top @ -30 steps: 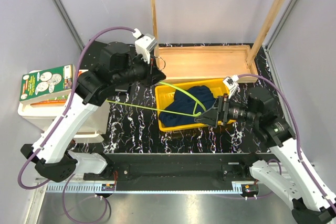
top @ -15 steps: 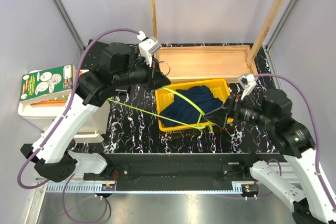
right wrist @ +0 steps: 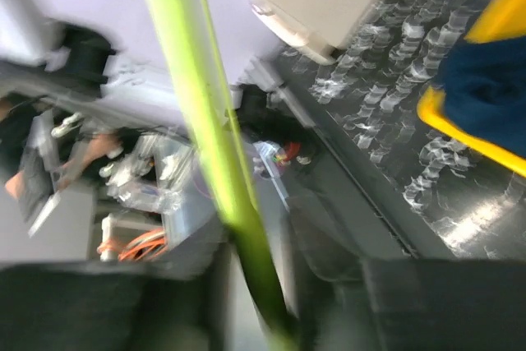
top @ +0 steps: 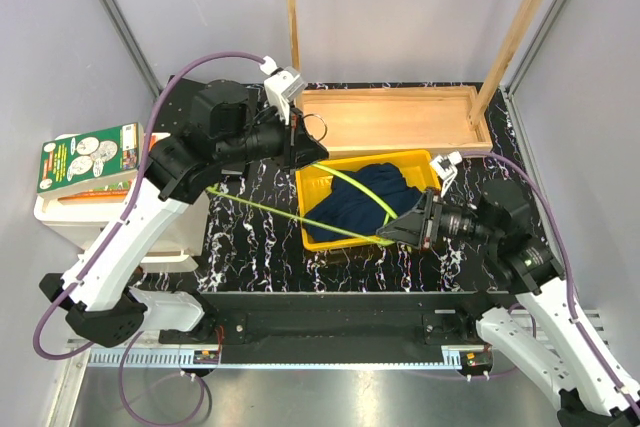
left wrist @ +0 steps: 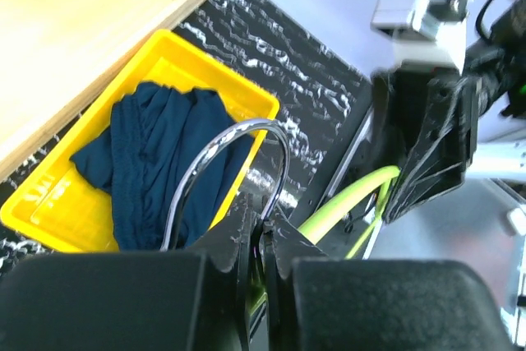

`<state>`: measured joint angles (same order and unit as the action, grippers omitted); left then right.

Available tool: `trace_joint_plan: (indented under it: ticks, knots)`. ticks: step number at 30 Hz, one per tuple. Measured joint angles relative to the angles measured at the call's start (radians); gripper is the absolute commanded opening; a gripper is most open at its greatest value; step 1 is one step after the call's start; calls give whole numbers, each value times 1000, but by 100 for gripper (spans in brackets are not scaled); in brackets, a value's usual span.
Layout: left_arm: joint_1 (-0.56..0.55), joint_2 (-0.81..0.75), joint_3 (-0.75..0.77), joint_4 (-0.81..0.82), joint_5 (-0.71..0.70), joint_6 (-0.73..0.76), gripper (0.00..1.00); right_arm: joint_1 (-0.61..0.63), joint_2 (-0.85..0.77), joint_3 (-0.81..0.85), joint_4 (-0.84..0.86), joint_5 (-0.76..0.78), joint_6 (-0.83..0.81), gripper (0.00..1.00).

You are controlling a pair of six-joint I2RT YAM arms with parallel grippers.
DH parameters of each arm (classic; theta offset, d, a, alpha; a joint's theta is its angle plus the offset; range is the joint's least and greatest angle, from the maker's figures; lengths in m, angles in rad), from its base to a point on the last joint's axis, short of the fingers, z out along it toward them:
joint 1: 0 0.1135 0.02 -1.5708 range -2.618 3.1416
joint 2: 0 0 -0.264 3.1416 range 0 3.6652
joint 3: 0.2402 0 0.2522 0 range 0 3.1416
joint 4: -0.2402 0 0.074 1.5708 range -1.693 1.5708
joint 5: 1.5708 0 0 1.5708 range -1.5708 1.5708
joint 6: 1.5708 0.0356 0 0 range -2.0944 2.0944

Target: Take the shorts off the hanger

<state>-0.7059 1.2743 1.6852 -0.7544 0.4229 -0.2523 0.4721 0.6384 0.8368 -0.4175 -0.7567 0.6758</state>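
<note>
**Left fingers (left wrist: 234, 240) shut on the hook (left wrist: 256, 124), shorts (top: 365, 197) down in the tray (top: 420, 159)**

The hanger (top: 270, 207) is held by its hook. Its green bar is straddled by the right fingers (top: 408, 224); it is not gripped yet. The shorts are heaped, crossed by one hanger arm. Soft, light, limp cloth is expected: a bunched fold should be pinched, not the springy hanger.
</note>
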Motion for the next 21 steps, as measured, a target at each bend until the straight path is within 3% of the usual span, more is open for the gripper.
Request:
trace_joint_plan:
  ticks: [1, 2, 4, 5, 7, 12, 16, 21]
  knots:
    - [0, 0, -3, 13, -4, -4, 3, 0, -16, -25, 42, -26, 17, 0]
    - [2, 3, -8, 11, -14, -15, 20, 5, -31, -38, 85, -54, 20, 0]
    - [5, 12, -17, 16, -10, -48, 34, 12, -63, -47, 126, -68, 40, 0]
    - [3, 18, -18, 31, -14, -69, 49, 12, -74, -55, 129, -63, 57, 0]
    - [-1, 19, -21, 56, -23, -86, 58, 11, -90, -86, 140, -43, 87, 0]
    - [-2, -39, -53, 81, -102, -107, 70, 12, -190, -153, 111, 94, 184, 0]
    - [-2, -151, -72, 82, -172, -105, 72, 11, -270, -157, 38, 232, 235, 0]
    - [-2, -351, -166, 118, -209, -122, 73, 11, -267, -48, -162, 452, 217, 0]
